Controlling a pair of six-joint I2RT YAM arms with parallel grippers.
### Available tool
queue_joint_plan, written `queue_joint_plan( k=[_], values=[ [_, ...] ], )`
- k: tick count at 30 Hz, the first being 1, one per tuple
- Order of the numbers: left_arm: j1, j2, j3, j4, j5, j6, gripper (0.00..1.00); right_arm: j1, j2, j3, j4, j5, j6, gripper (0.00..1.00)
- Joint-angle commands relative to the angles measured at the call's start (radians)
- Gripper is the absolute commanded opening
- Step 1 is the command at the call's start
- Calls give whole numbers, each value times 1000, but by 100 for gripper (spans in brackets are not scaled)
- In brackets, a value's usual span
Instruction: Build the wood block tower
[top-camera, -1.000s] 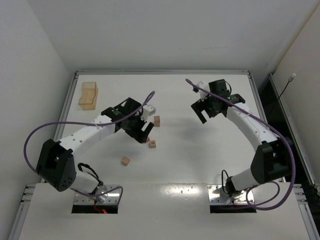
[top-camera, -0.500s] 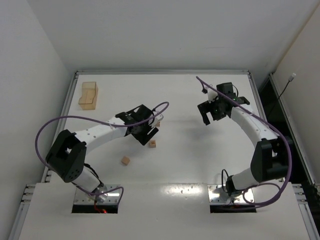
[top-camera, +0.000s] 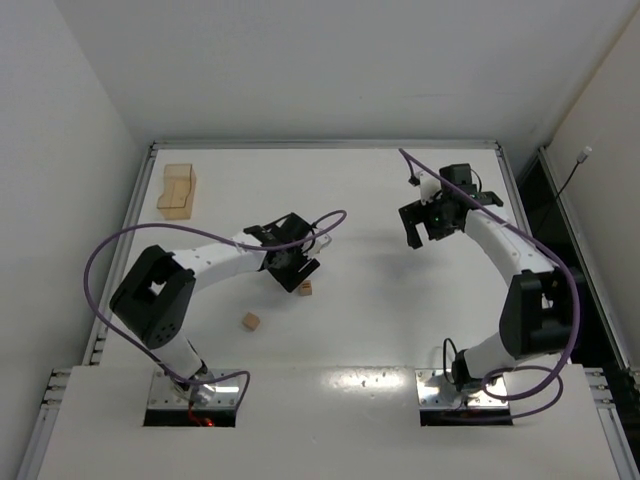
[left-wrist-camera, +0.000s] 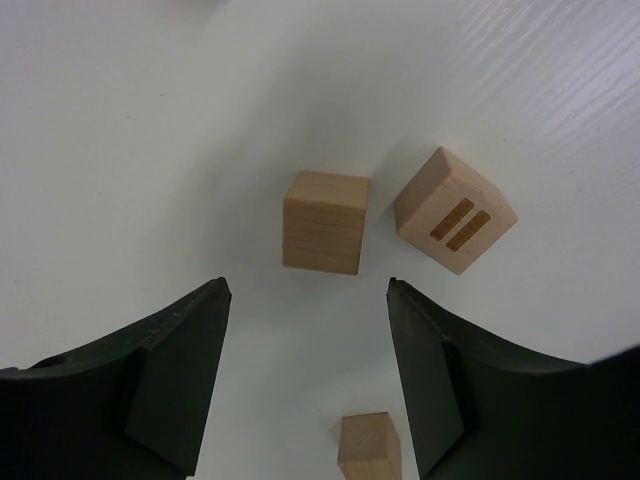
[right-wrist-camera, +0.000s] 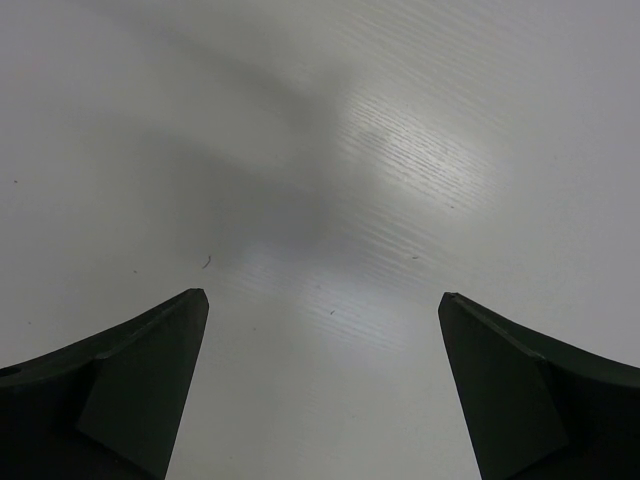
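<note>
No stacked tower shows; the small tan wooden cubes lie loose on the white table. In the left wrist view a plain cube (left-wrist-camera: 325, 221) lies just ahead of my fingertips, a cube with two dark slots (left-wrist-camera: 455, 210) is right of it, and a third cube (left-wrist-camera: 370, 447) lies below, between the fingers. My left gripper (left-wrist-camera: 305, 285) is open and empty above them. In the top view it (top-camera: 298, 270) hovers beside one cube (top-camera: 305, 288), and another cube (top-camera: 251, 321) lies nearer the bases. My right gripper (top-camera: 425, 228) is open and empty over bare table (right-wrist-camera: 320, 295).
A larger pale tan box (top-camera: 178, 190) stands at the far left corner. A raised rim (top-camera: 320, 144) runs along the table's far edge and sides. Purple cables loop over both arms.
My left gripper has moved right and down, closer over the cubes near the middle. My right gripper has shifted a little to the right. The cubes have not moved.
</note>
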Motion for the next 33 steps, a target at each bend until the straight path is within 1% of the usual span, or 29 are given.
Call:
queue_joint_plan(
  k=[1, 9, 13, 18, 19, 23, 24, 25, 26, 28, 30, 33],
  values=[
    [-14, 17, 38, 29, 27, 21, 61, -18, 9, 40, 9, -31, 14, 98],
    [-14, 57, 57, 49, 59, 21, 55, -28, 27, 49, 0, -49, 14, 98],
    [-14, 75, 57, 49, 59, 21, 54, -28, 27, 49, 0, -58, 14, 97],
    [-14, 96, 67, 49, 80, 21, 48, -28, 37, 49, -9, -58, 14, 97],
    [-14, 96, 76, 49, 80, 21, 48, -28, 37, 58, -9, -58, 14, 97],
    [6, 117, 77, 49, 89, 21, 35, -28, 46, 58, -9, -58, 14, 95],
    [6, 128, 87, 49, 89, 21, 28, -28, 46, 58, -9, -58, 5, 95],
    [6, 137, 87, 49, 89, 21, 24, -28, 46, 58, -9, -58, 5, 95],
    [18, 137, 99, 49, 89, 21, 16, -28, 46, 58, -9, -58, 5, 95],
    [27, 137, 109, 37, 99, 21, 9, -28, 46, 58, -9, -67, 5, 94],
    [36, 125, 118, 25, 99, 21, 0, -28, 55, 58, -9, -67, 5, 94],
    [56, 51, 118, 14, 99, 21, 0, -28, 55, 58, -9, -78, 5, 94]
  ],
)
